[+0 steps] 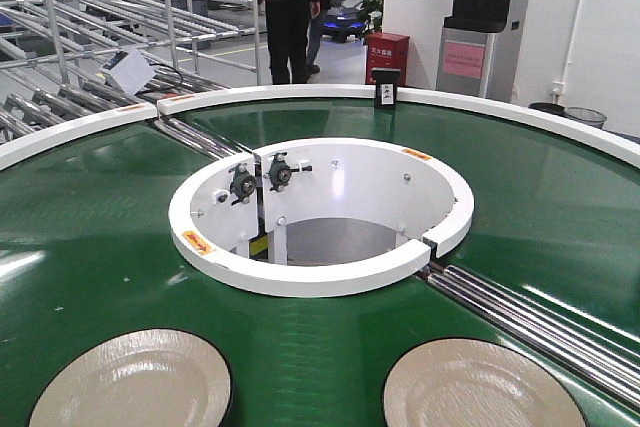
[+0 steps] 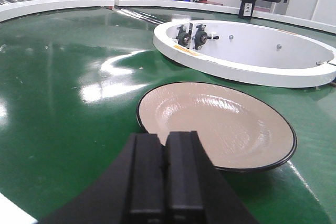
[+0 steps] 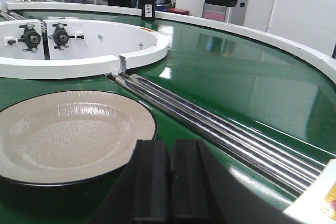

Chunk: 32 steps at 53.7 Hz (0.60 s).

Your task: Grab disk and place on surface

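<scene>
Two cream disks with black rims lie flat on the green conveyor belt [image 1: 90,227]: one at front left [image 1: 130,382], one at front right [image 1: 480,387]. In the left wrist view, the left disk [image 2: 220,124] lies just beyond my left gripper [image 2: 165,137], which is shut on nothing at the disk's near rim. In the right wrist view, the right disk [image 3: 68,132] lies ahead and to the left of my right gripper [image 3: 170,145], also shut and empty. The surface is in view. Neither gripper shows in the front view.
A white inner ring [image 1: 320,277] with two bearings [image 1: 260,179] walls the belt's central hole. Steel rollers [image 1: 540,317] cross the belt right of the right disk. A small black stand [image 1: 387,87] sits on the far white rim. A person [image 1: 290,7] stands beyond.
</scene>
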Motion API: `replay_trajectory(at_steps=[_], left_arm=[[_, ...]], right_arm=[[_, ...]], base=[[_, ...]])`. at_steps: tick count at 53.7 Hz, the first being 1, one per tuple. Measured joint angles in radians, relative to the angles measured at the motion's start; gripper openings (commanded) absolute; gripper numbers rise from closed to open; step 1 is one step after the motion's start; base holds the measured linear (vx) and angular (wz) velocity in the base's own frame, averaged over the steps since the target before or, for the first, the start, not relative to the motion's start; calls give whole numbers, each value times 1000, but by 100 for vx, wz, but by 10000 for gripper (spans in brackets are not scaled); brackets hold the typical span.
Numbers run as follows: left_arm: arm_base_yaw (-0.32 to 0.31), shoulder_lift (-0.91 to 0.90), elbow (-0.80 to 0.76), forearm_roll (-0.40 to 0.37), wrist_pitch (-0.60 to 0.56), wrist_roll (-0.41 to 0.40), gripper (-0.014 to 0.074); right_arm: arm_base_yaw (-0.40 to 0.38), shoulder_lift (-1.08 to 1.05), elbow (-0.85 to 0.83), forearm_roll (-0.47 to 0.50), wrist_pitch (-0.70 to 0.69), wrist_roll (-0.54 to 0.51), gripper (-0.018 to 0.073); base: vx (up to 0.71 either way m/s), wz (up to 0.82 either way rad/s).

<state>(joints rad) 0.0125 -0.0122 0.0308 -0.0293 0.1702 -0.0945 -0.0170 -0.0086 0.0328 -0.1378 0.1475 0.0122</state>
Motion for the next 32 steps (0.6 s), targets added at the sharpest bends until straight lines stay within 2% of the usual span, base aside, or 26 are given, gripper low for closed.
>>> replay_trajectory(at_steps=[32], left_arm=[[0, 0, 0, 0, 0, 0, -8]], right_arm=[[0, 0, 0, 0, 0, 0, -8]], base=[[0, 0]])
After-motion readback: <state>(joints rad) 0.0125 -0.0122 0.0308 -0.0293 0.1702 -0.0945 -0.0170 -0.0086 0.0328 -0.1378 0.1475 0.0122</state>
